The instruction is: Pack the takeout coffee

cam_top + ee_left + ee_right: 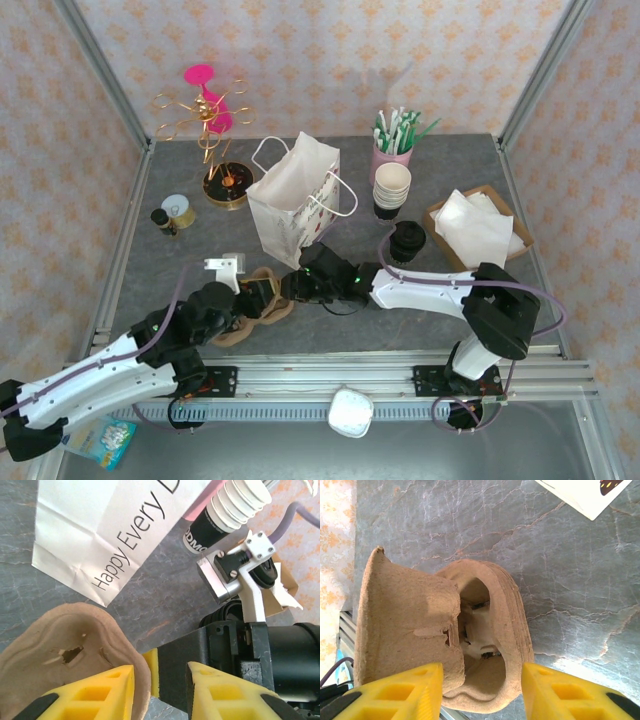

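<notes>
lidded coffee cup [407,241] untouched, right tool [481,672] well apart, straddling pulp carrier [405,620]

We see a cup carrier [405,620] of rough, fibrous, matt brown pulp, a smooth white paper bag [100,525], a matt grey stone-look table [560,555], and a matt black coffee cup [407,243].
</notes>
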